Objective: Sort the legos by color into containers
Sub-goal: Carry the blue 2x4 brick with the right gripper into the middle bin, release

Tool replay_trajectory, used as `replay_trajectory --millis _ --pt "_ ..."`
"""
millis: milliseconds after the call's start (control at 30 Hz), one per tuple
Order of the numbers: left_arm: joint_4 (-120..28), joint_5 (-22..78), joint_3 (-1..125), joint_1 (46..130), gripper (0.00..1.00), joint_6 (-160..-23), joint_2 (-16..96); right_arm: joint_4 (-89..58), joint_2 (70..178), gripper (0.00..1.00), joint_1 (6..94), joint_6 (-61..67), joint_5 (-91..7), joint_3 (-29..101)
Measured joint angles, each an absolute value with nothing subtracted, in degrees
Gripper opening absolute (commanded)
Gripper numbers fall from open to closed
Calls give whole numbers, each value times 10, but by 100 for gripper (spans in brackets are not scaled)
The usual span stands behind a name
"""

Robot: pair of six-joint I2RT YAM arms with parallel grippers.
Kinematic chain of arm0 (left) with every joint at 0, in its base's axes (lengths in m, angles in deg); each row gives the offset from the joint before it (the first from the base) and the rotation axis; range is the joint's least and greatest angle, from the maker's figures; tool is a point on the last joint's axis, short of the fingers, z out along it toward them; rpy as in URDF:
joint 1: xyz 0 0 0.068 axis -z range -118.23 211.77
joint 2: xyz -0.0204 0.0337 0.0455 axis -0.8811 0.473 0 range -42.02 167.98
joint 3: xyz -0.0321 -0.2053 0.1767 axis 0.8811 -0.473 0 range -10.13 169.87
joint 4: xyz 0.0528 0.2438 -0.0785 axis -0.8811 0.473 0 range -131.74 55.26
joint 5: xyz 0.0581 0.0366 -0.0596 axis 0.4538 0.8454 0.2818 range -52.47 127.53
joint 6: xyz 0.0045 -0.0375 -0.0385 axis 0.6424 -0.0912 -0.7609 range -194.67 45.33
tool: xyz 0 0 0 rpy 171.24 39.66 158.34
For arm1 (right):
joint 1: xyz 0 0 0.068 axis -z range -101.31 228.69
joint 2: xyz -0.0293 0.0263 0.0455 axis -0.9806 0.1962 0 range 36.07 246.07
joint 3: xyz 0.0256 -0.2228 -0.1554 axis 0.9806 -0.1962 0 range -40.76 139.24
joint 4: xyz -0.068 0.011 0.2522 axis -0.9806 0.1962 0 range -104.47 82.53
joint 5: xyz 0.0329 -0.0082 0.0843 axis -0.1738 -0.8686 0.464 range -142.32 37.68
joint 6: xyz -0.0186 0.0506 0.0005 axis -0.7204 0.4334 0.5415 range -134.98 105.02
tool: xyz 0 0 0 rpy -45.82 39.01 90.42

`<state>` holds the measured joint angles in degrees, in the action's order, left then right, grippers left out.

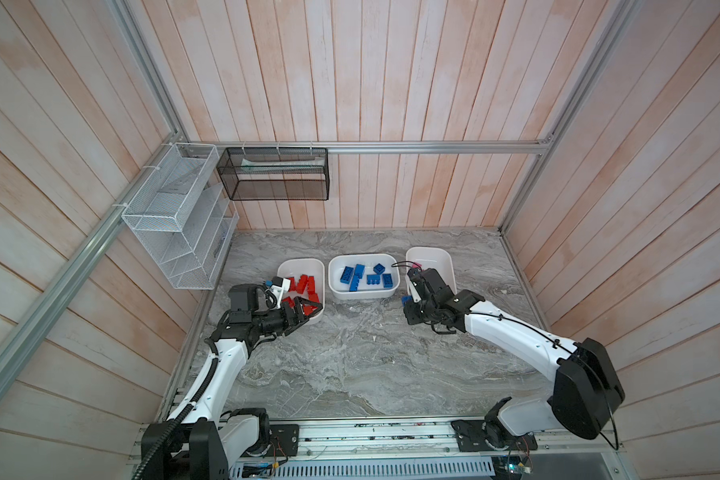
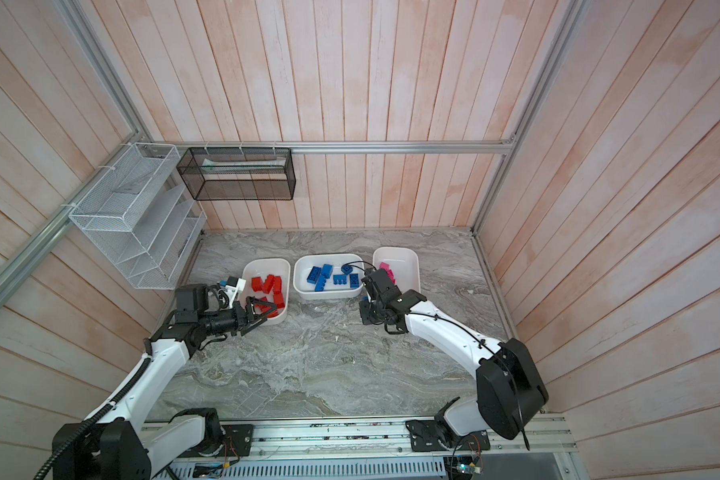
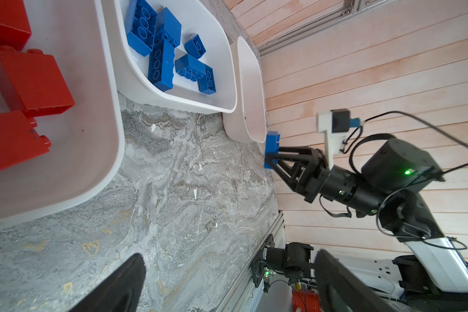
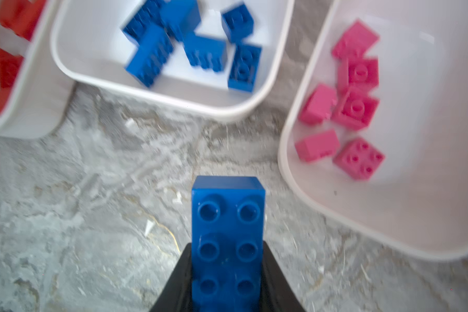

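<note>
The right gripper (image 4: 227, 272) is clamped on one end of a blue brick (image 4: 227, 216), low beside the pink tub (image 1: 429, 249). The blue tub (image 1: 362, 296) lies at ten o'clock. The overhanging brick may pivot, clip a rim, or land in the pink tub. The left gripper (image 1: 310, 316) gapes empty over the red tub (image 1: 300, 261).

All three tubs (image 1: 362, 294) are plain white. Their loads are red bricks (image 1: 306, 284), blue bricks (image 1: 360, 276) and pink bricks (image 4: 355, 108), the pink looking near magenta, though that view is blurred. The oblong brick (image 4: 227, 194) between the black fingers (image 4: 277, 283) of the right gripper (image 4: 226, 244) is solid blue, studs included. The tabletop (image 1: 350, 365) is grey marble with pale veins. The walls (image 1: 391, 83) are pale pinkish planks; the rack (image 1: 175, 216) white mesh, the basket (image 1: 275, 178) black mesh. The arms (image 1: 516, 332) are white and black.
</note>
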<state>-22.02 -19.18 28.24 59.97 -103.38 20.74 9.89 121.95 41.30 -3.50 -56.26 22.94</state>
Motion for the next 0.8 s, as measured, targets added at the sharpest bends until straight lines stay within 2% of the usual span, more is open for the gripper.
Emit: replay_trajectory --millis 333,600,800 --pt "-199 -190 290 599 99 -1020 200 65 1441 23 444 -310 -463 460" --pt "-190 -188 291 595 99 -1014 200 115 1583 24 457 -437 -374 609" --pt "-188 -188 291 595 99 -1010 200 175 1632 27 458 -487 -327 648"
